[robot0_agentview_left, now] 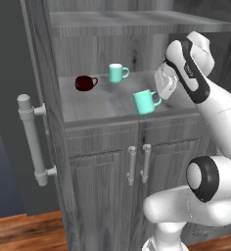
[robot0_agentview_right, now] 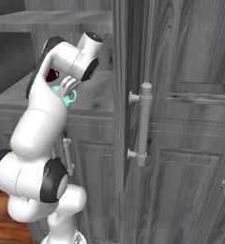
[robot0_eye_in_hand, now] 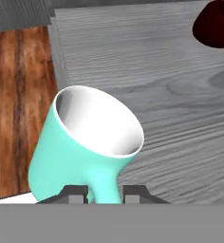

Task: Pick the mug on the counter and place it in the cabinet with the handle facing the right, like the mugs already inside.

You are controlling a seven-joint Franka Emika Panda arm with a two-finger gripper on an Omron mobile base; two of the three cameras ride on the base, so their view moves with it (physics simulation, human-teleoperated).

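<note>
Now my gripper (robot0_eye_in_hand: pixel 106 193) pinches the mug (robot0_agentview_left: pixel 146 102) by its handle, near the cabinet (robot0_agentview_left: pixel 103 132) shelf's front edge.

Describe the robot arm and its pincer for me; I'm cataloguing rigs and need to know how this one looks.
The glossy white rounded arm is built of thick tubular segments, with dark charcoal caps and bands at its joints and faint grey lettering on one dark band. It ends in a light grey pincer with two small dark, blocky finger tips. No loose cables are visible.
</note>
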